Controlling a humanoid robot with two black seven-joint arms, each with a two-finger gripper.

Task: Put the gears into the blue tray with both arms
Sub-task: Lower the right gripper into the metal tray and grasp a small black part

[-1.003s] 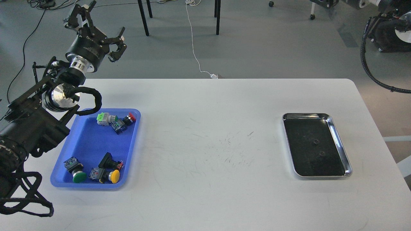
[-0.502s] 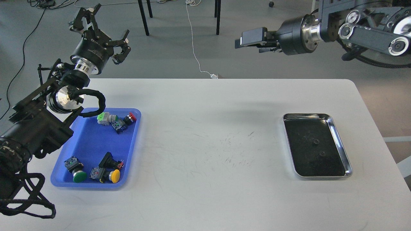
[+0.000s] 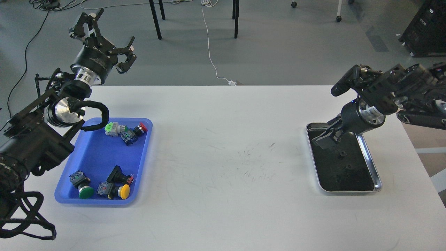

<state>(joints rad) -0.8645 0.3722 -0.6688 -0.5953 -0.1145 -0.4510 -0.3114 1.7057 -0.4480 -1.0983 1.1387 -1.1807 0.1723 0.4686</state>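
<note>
Head view: two tiny black gears [image 3: 342, 154] lie flat in the steel tray [image 3: 377, 177] at right. The right gripper [image 3: 322, 141] hovers over its far end; whether it is spread, I cannot tell. The left gripper [image 3: 104, 35] is spread, empty, beyond the blue tray [image 3: 94, 153]. The gears look light, rigid and thin, so pinch across the toothed rim.

White table [image 3: 226, 195] in front of me, rounded corners, top scuffed with fine dark scratches around the middle. Two things sit directly on it, well apart: blue tray [image 3: 91, 158] at my left, near the table's left edge, long side running away from me, and a shiny steel tray [image 3: 369, 157] with a dark bottom at my right, angled slightly. Bare surface between them.
</note>
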